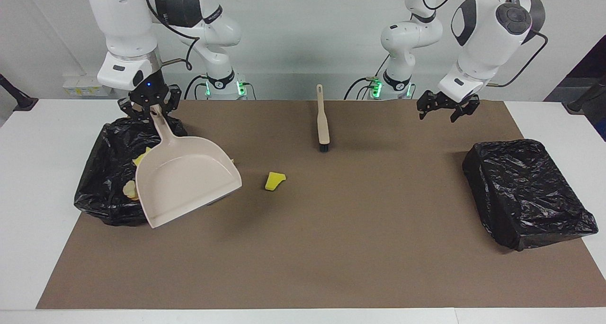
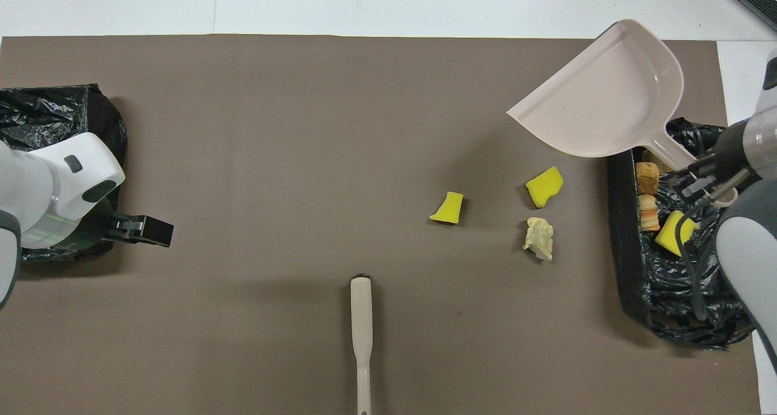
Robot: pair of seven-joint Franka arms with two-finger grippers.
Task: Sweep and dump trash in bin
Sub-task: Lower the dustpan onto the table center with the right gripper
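Beige and tilted, the dustpan (image 1: 187, 179) hangs in the facing view by its handle from the right pincer (image 1: 150, 107), clamped on it above the bin (image 1: 106, 172) at the right arm's end of the bench (image 1: 42, 172), while the left pincer (image 1: 447, 107) waits with fingers wide over the mat (image 1: 355, 220) and one yellow chunk (image 1: 274, 180) lies beside the pan. From overhead we see three trash pieces on the mat, two yellow (image 2: 449, 208) (image 2: 544, 186) and one pale lump (image 2: 538, 238), four more (image 2: 647, 171) (image 2: 648, 212) (image 2: 670, 232) in the bin, and the brush (image 2: 361, 336) nearer the robots.
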